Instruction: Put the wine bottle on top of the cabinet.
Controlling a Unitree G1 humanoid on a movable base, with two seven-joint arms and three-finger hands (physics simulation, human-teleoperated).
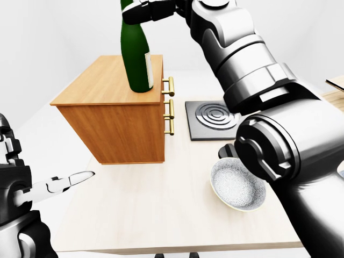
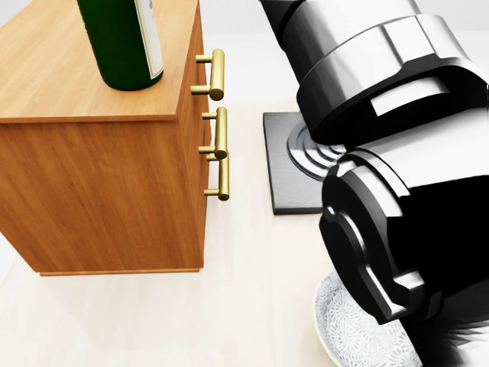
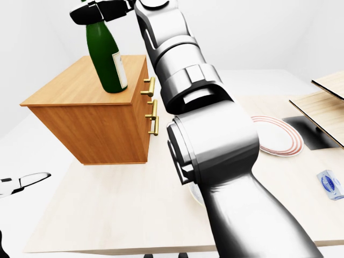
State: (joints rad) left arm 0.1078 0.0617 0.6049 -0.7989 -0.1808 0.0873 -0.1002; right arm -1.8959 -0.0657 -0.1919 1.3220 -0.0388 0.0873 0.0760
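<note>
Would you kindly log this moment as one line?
wine bottle: upright on cabinet | right hand: at bottle neck | left hand: idle, low

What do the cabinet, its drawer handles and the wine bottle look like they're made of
Cabinet: wood or wood veneer, matte, with visible orange-brown grain. Drawer handles: likely brass-toned metal, smooth with a soft golden sheen. Wine bottle: apparently dark green glass, glossy, with a pale label on its side.
</note>
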